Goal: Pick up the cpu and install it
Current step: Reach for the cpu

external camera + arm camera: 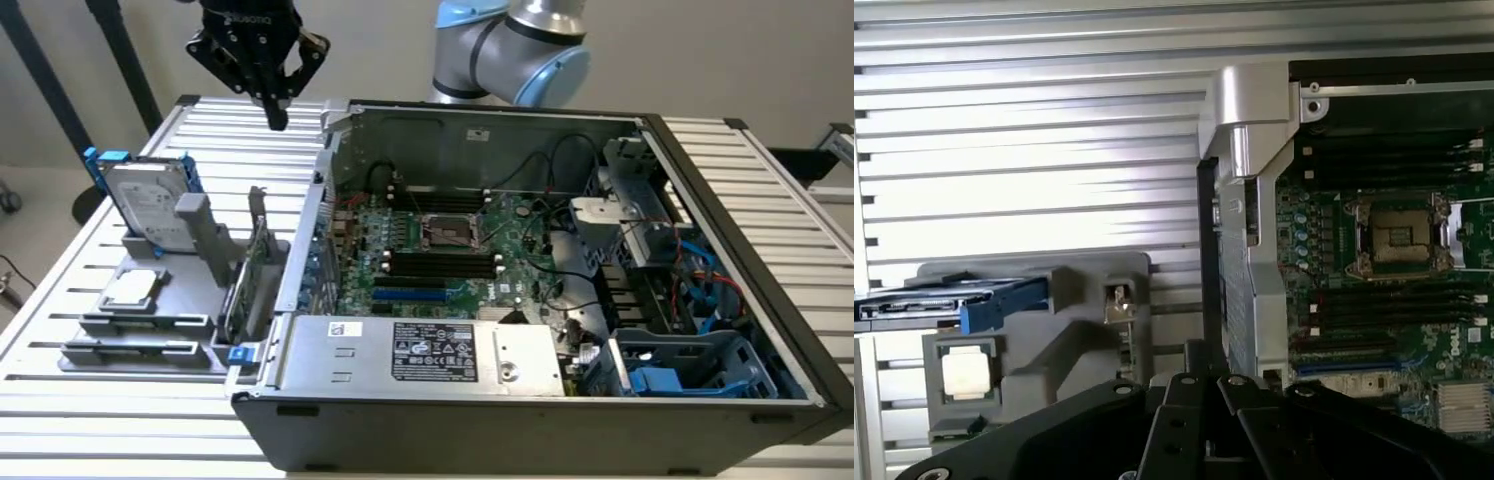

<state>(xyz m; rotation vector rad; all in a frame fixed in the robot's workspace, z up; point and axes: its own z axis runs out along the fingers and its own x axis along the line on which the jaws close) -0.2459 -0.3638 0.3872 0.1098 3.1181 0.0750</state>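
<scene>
The black gripper [276, 112] hangs closed, holding nothing; the small silver-grey square cpu [130, 288] lies in a grey tray [147, 322] at its seven o'clock in the exterior view. Descending unopened, it could jab the chip.

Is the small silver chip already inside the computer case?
No, the cpu lies on the grey holder outside the case.
</scene>
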